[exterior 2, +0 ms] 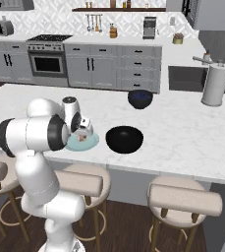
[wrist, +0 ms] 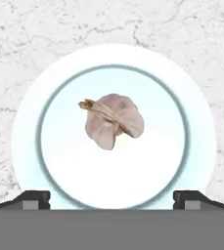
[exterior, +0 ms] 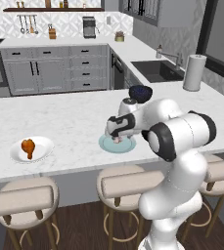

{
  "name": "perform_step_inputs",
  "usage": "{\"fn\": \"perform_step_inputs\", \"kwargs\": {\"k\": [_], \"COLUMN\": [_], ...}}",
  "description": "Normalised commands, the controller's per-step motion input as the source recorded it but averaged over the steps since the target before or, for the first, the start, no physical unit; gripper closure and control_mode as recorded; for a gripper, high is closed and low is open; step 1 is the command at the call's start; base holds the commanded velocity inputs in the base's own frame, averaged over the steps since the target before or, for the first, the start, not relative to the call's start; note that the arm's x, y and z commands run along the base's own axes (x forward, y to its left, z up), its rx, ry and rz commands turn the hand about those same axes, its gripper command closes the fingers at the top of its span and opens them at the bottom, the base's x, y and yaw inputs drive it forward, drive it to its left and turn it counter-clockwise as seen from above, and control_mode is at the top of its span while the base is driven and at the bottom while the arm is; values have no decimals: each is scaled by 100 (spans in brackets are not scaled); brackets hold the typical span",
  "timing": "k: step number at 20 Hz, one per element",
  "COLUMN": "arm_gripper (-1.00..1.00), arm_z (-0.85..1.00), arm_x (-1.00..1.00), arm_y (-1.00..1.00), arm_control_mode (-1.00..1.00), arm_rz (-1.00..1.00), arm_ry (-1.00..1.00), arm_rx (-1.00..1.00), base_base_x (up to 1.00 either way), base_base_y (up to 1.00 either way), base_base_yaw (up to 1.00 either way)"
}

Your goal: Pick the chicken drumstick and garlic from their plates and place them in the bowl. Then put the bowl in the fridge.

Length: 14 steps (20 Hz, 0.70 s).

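The garlic lies in the middle of the pale blue plate on the marble island. My gripper hangs straight above it, open, with its fingertips wide apart and nothing between them. From the base views, the gripper points down over that plate, close above the garlic. The chicken drumstick rests on the white plate at the island's left. The black bowl stands empty just right of the blue plate. The fridge is out of view.
A smaller dark blue bowl sits farther back on the island. A paper towel roll stands by the sink. Bar stools line the island's near edge, below the arm.
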Motion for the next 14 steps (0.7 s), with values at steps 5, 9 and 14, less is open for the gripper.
{"fn": "perform_step_inputs", "kwargs": {"k": [5, 9, 14], "arm_gripper": [-100, -100, -100], "arm_z": [-23, -30, -12], "arm_x": [36, 23, 25], "arm_y": [0, 0, 0], "arm_control_mode": [-100, -100, -100], "arm_rz": [0, 0, 0], "arm_ry": [-8, -6, 0], "arm_rx": [0, 0, 0], "base_base_x": [0, 0, 0], "base_base_y": [0, 0, 0], "base_base_yaw": [0, 0, 0]}}
